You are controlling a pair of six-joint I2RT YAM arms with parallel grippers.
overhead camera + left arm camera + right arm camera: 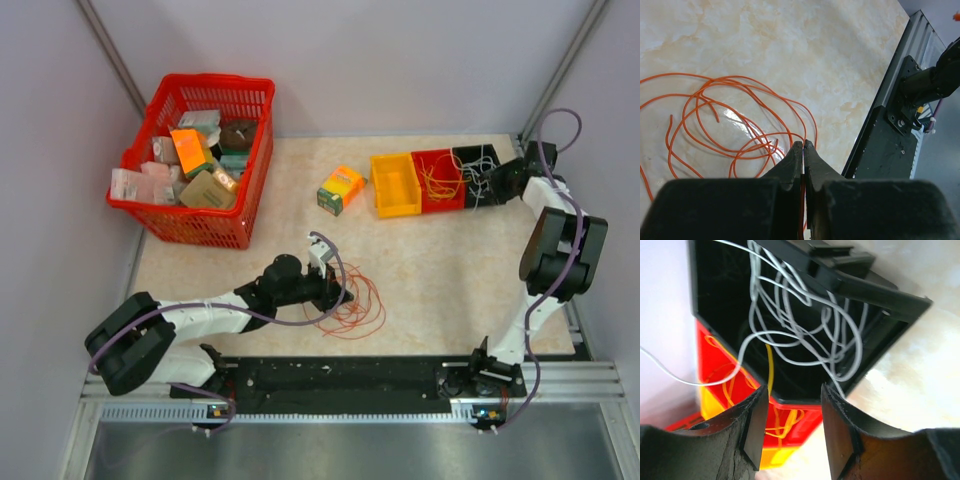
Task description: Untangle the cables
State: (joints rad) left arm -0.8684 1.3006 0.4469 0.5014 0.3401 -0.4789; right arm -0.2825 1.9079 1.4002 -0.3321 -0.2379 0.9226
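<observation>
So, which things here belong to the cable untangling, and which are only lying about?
Job: thin orange cable in loose loops; thin white cables in the black plastic bin; thin yellow cables in the red plastic bin.
Lying about: red plastic basket of packets; small yellow-orange box.

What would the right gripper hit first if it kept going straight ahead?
Probably the black bin's near rim, or the white wires coiled inside it; depth is hard to judge.
</observation>
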